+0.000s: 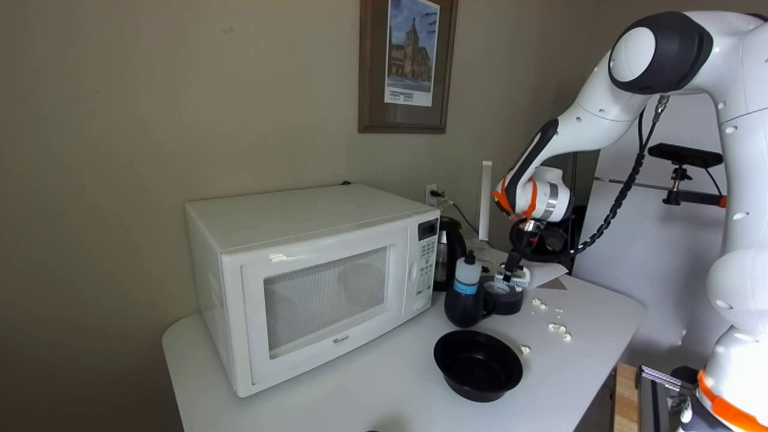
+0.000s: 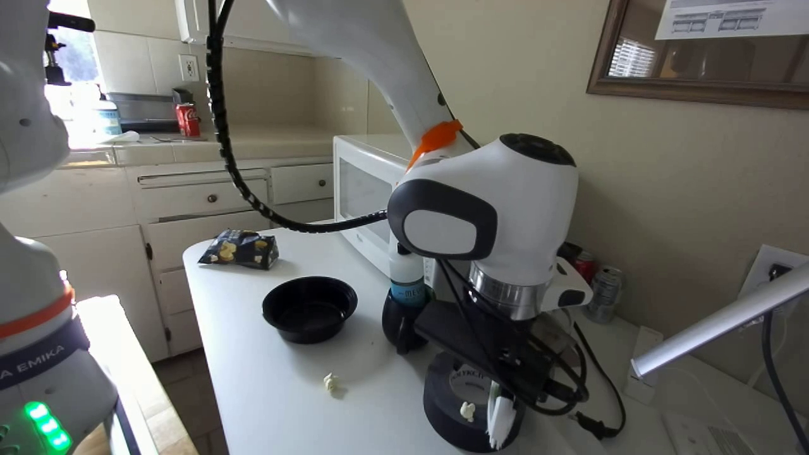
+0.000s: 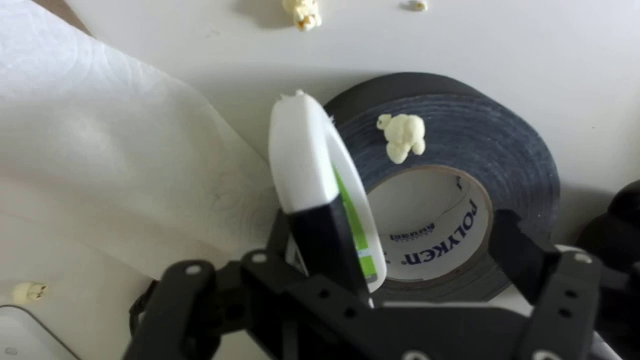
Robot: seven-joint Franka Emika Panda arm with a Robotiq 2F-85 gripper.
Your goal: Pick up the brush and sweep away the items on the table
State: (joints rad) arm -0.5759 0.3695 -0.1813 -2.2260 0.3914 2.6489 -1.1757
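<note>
In the wrist view the brush (image 3: pixel 305 160), with a white head and dark and green sides, stands tilted between the fingers of my gripper (image 3: pixel 395 225). It lies close along the left finger, while a wide gap separates it from the right finger (image 3: pixel 517 255); the jaws are open. In an exterior view the brush (image 1: pixel 521 277) shows beside the fingers, over the tape roll. The items are pale popcorn pieces: several (image 1: pixel 559 329) lie scattered on the white table (image 1: pixel 372 393), and one piece (image 3: pixel 402 136) sits on the tape roll. The brush's lower end is hidden.
The black tape roll (image 3: pixel 520 155) is directly under the gripper. Close by stand a dark mug (image 2: pixel 404 325) holding a bottle (image 1: pixel 467 276), and a black bowl (image 1: pixel 478 366). A microwave (image 1: pixel 324 288) fills the back; a thin white sheet (image 3: pixel 125 150) lies beside the brush.
</note>
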